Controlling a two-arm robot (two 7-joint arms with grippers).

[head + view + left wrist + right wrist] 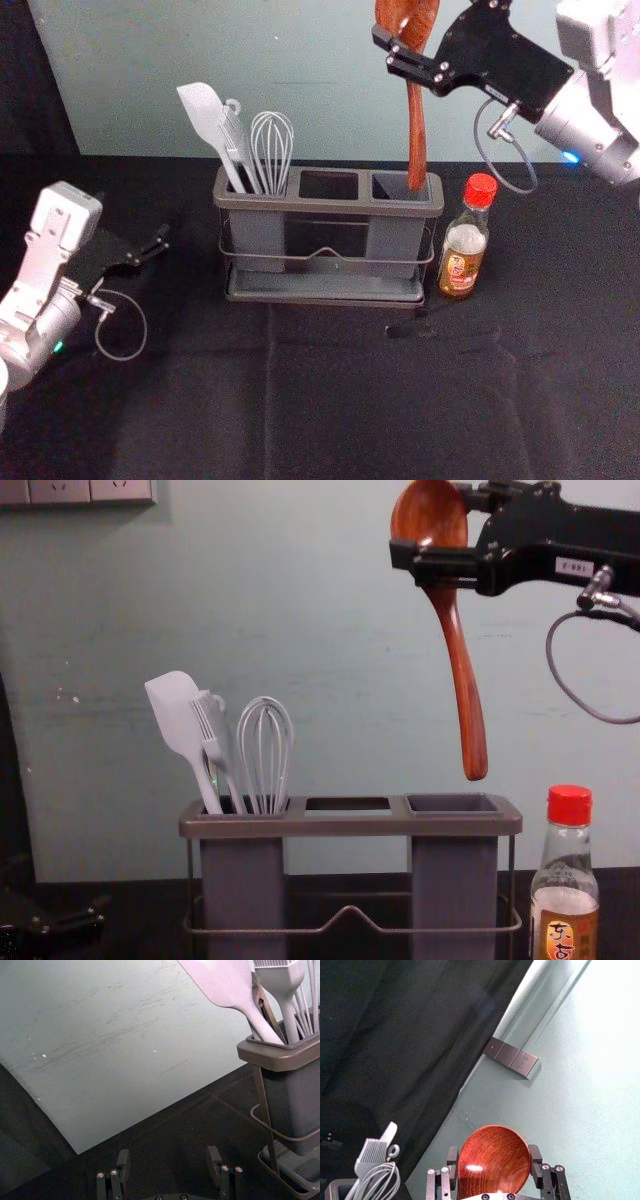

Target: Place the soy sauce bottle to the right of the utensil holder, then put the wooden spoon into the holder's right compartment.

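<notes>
Two fingers [536, 1160] of the right gripper [494, 1155] pinched the wooden spoon [417, 135] by its bowl [432, 515], at one o'clock from the holder [330, 204]. It looked light and hard, maybe a bit slippery, so the bowl's wide sides seemed good to grab. The left gripper [169, 1154] was open at nine o'clock. The soy sauce bottle [463, 258] stood at three o'clock, beside the holder. The head view made the handle tip [475, 768] look inside the right compartment [453, 890]; the chest view showed a gap above the rim.

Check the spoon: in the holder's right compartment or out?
Out. In the chest view, the spoon hangs handle down, its tip above the right compartment's rim; the right gripper has its jaws against the bowl's sides.
</notes>
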